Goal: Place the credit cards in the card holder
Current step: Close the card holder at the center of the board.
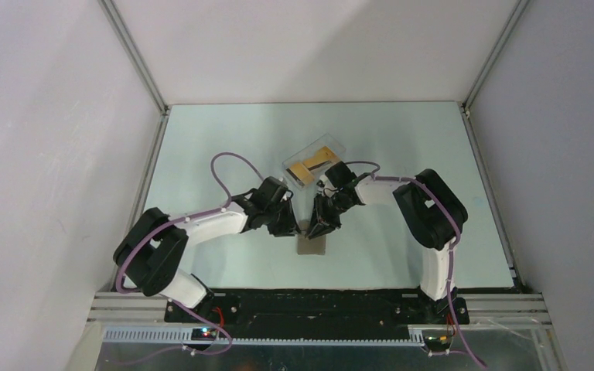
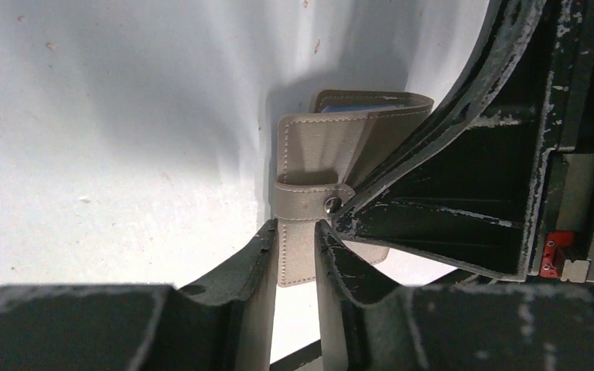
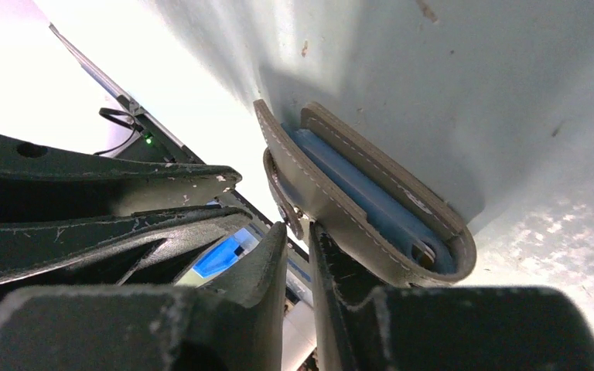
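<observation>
At the card holder (image 2: 317, 147), both jaws barely apart.

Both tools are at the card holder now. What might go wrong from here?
The left tool has no grip on the card holder yet, so it may slip if the flap is pulled. The right tool crowds the snap strap, so the fingers may collide.

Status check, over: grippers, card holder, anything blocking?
Left gripper not yet shut on card holder, at its strap. Right gripper at the snap, grip unclear. Holder partly open. Credit cards in clear box behind; nothing blocking.
</observation>
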{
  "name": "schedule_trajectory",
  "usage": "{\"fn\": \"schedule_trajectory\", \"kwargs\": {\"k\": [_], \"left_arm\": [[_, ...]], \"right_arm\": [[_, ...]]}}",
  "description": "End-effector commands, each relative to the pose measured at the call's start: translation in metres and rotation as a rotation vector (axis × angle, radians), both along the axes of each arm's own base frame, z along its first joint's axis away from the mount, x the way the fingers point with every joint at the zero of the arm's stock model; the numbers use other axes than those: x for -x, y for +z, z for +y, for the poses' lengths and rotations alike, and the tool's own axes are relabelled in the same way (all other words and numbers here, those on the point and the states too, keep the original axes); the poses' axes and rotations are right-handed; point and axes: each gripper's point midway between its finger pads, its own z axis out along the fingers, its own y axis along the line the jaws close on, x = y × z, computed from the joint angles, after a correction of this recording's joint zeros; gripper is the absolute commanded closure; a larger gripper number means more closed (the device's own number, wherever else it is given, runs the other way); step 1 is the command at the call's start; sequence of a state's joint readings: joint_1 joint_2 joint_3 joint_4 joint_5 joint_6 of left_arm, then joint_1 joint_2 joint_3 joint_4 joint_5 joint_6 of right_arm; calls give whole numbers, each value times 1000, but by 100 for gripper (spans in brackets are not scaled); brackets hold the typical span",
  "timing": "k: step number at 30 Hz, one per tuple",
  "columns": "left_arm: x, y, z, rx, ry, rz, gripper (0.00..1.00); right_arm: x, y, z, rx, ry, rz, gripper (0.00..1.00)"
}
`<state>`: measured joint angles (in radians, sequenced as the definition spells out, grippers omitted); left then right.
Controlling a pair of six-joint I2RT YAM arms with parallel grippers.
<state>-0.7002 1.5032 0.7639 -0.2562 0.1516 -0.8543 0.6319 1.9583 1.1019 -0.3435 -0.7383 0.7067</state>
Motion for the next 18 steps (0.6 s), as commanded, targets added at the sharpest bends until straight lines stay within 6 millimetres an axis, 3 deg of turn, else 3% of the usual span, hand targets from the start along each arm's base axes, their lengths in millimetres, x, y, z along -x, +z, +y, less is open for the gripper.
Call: {"fn": "schedule_trajectory", "kwargs": {"k": [1, 7, 18], "left_arm": [[-6, 14, -10, 9, -38, -49, 72], [-5, 16, -11, -18, -60, -58, 73], [-2, 11, -8, -141, -98, -48, 77]], "right_arm": [[2, -47, -12, 132, -9, -32, 79], [2, -49, -12, 135, -12, -30, 76], [6, -60, -13, 155, -12, -12, 83]]}}
